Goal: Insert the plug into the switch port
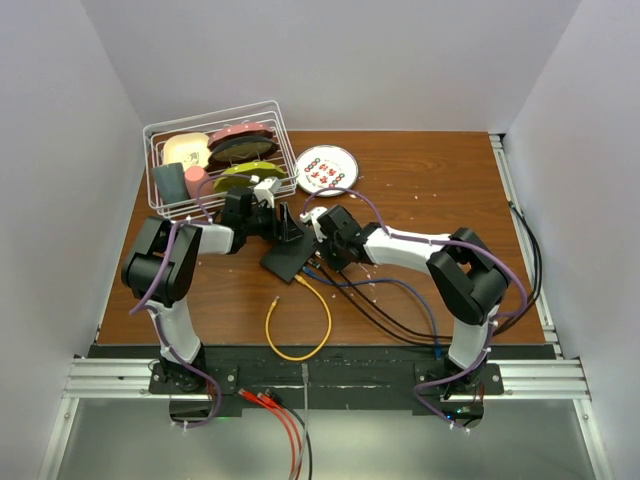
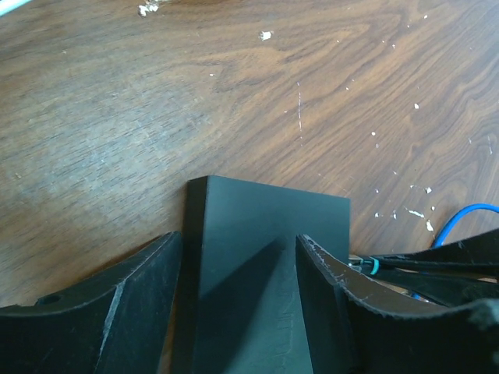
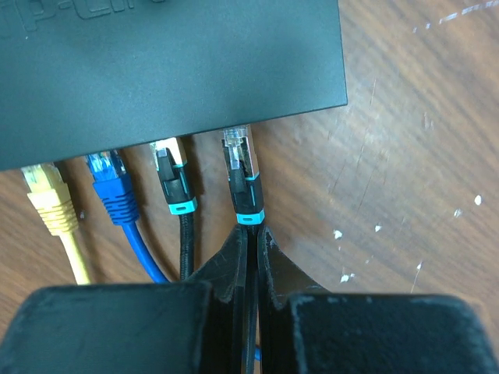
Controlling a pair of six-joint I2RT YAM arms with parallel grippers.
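Plug [image 3: 238, 156], clear w/ teal collar, tip right at near edge of switch [image 3: 171, 70], end spot in row; port itself hidden under edge, so can't tell if seated. Beside it: black braided cable [image 3: 181, 226], blue cable [image 3: 117, 199], yellow cable [image 3: 58, 214], all tucked under same edge. Right hand [image 3: 251, 241] pinched tight on plug's cable just behind collar. Left hand [image 2: 238, 238] spread apart over one switch corner, contact unclear. Switch flat mid-counter [image 1: 430, 190], between both hands, just near of wire basket [image 1: 215, 113].
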